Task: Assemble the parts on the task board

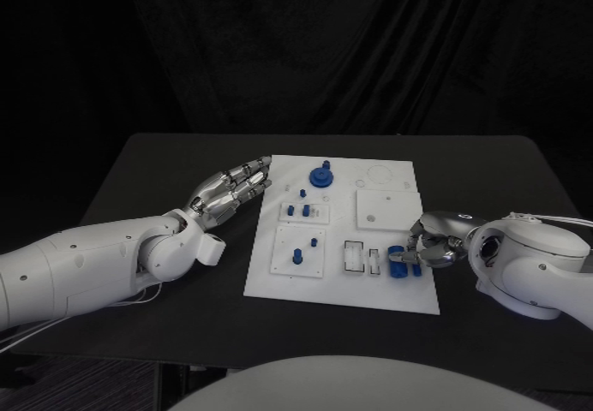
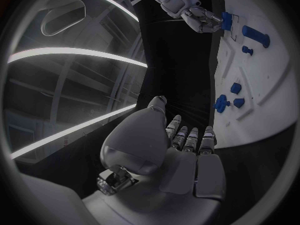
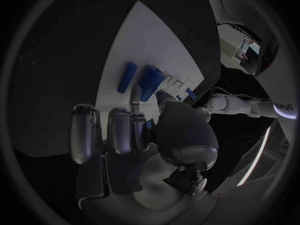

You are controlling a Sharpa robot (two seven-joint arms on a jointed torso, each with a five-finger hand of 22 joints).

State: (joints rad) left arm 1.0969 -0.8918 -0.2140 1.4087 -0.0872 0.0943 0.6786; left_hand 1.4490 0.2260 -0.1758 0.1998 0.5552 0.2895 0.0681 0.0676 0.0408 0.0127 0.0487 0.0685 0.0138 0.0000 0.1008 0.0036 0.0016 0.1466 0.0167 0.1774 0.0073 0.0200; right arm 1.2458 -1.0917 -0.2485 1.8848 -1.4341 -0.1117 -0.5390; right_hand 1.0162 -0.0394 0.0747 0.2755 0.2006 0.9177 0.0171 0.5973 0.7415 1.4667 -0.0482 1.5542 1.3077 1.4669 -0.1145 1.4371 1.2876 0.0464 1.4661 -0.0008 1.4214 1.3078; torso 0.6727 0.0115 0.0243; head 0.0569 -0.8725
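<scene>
Blue parts scattered over the white task board (image 1: 383,295), which lies flat in the middle of the black bench (image 1: 148,171); right robot hand (image 1: 427,246) curled at the board's near right corner, fingers holding nothing yet, just above two blue cylinders (image 1: 400,270) lying by the slots (image 1: 355,257); exact grip hard to read from the head view, though no part looks pinched in the right wrist view. Left robot hand (image 1: 229,193) resting at the board's left edge, fingers extended close together, holding nothing.

Risks, as a judgement: could nudge the loose cylinders and roll them off the near edge; could tilt a part once pinched and jam it at its seat; could shift the unclamped board under sideways force.

Matte dark bench; black curtain behind; bare bench all round the board.
</scene>
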